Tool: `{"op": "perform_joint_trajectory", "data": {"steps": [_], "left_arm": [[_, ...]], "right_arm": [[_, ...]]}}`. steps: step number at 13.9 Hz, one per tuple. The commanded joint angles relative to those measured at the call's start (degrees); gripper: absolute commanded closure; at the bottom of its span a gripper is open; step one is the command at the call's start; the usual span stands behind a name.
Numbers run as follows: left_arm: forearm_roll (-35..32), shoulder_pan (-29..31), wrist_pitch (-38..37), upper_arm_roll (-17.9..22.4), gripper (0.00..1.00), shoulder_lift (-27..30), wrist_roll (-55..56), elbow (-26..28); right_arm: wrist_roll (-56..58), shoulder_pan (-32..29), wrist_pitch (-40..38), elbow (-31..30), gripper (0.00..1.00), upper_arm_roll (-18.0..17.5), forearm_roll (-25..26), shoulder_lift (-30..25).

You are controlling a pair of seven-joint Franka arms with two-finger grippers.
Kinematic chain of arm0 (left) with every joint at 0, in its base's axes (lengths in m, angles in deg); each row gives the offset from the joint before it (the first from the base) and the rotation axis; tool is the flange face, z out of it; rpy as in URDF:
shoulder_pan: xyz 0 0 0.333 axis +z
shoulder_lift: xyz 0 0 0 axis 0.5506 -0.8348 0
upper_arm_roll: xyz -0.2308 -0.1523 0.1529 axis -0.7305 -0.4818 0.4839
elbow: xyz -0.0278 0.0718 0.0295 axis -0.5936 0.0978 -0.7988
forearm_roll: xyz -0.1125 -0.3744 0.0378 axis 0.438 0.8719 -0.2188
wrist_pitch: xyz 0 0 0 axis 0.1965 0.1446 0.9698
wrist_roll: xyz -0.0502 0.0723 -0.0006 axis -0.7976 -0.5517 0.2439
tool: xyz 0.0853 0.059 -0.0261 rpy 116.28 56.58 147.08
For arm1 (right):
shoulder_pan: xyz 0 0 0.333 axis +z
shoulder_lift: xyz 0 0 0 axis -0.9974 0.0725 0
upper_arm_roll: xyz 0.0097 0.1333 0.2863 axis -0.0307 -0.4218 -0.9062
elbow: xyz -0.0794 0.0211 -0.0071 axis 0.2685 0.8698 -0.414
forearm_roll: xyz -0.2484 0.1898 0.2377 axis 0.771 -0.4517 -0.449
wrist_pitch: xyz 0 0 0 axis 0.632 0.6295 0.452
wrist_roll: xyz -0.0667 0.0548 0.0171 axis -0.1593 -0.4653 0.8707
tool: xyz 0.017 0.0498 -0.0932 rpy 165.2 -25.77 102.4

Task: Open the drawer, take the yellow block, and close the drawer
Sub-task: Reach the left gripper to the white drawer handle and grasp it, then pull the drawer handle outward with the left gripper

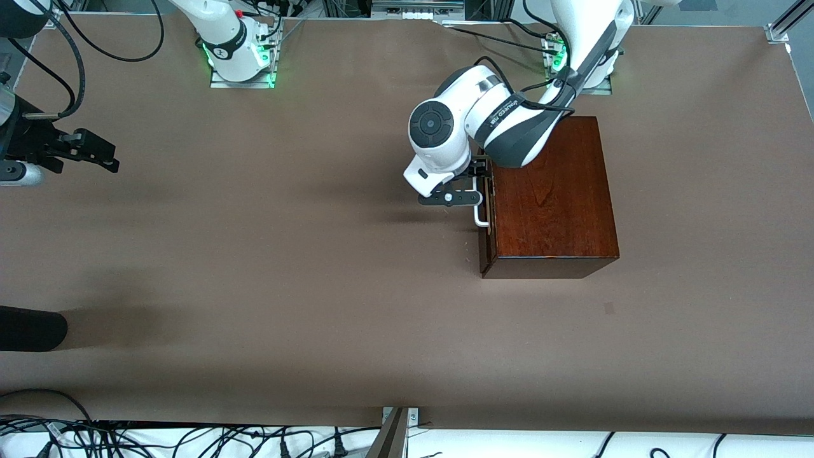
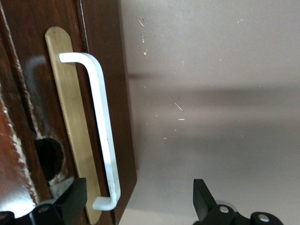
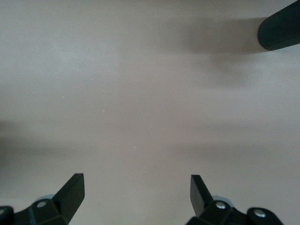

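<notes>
Left end effector stood wide, straddling the closed dark red-brown wooden drawer's white U-shaped bar handle; right end effector waited wide over bare counter.

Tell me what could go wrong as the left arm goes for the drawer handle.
1. The left gripper stands open with the white handle off-centre, near one jaw; closing now could clip it or miss.
2. The drawer is shut; a skewed pull might drag the wooden box instead.
</notes>
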Motion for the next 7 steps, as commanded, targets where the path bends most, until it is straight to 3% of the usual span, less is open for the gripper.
{"op": "perform_joint_trajectory", "data": {"steps": [1, 4, 7], "left_arm": [[-1.56, -0.07, 1.59, 0.02, 0.0, 0.51, 0.67, 1.54], [-1.56, 0.37, 6.32, 0.28, 0.0, 0.42, 0.58, 4.87], [-2.26, 0.98, 6.6, 0.72, 0.0, -0.45, 0.05, 4.88]], "right_arm": [[0.53, -0.64, -0.13, 0.44, 0.0, -0.59, -0.2, -0.15], [0.53, -0.64, -0.04, 0.44, 0.0, -0.59, -0.2, -0.23], [0.53, -0.64, -0.04, 0.44, 0.0, -0.59, -0.2, -0.15]]}}
